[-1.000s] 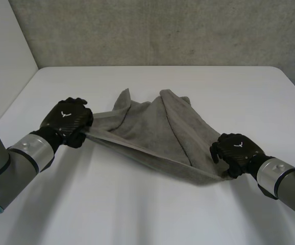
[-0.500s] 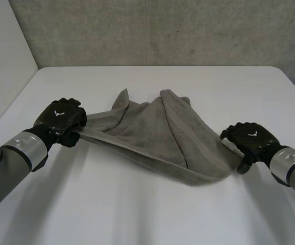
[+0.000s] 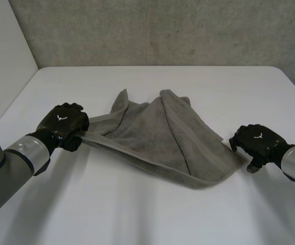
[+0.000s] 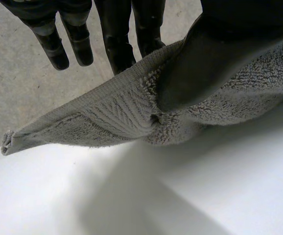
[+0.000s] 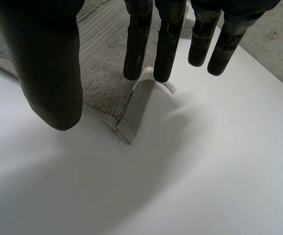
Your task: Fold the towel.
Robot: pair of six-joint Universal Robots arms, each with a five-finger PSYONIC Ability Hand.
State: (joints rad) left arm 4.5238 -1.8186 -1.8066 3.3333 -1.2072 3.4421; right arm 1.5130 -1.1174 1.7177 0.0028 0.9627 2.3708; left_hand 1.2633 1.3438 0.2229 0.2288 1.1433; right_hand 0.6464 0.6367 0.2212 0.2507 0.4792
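A: Position of the towel [image 3: 157, 138]?

B: On the worktop [image 3: 152, 214], roughly mid-width. Its far part is bunched toward the wall [image 3: 152, 30], and its near edge runs between the two hands.

A: Hands relative to it?

B: The left hand [image 3: 63, 122] is at the towel's left corner and pinches it between thumb and fingers. That corner is raised off the worktop. The right hand [image 3: 254, 143] is just beside the right corner, with its fingertips [image 5: 163, 68] over that corner, which lies flat on the worktop.
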